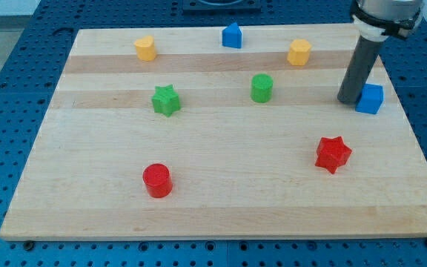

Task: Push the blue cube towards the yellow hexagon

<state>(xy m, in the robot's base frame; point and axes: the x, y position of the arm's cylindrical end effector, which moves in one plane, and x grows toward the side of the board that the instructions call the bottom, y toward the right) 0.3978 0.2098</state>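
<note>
Our tip (346, 100) sat at the right of the frame, touching the blue cube's (370, 98) left side. We had no jaws, only a rod. The yellow hexagon (299, 53) waited up-left, well apart. The push was barely begun.

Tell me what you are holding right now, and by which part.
Nothing is held; I have no gripper. My tip rests on the board at the left side of the blue cube, seemingly touching it.

blue cube (370, 99): upright, near the view's right edge
yellow hexagon (299, 53): upright, up-left of the cube, apart
</note>
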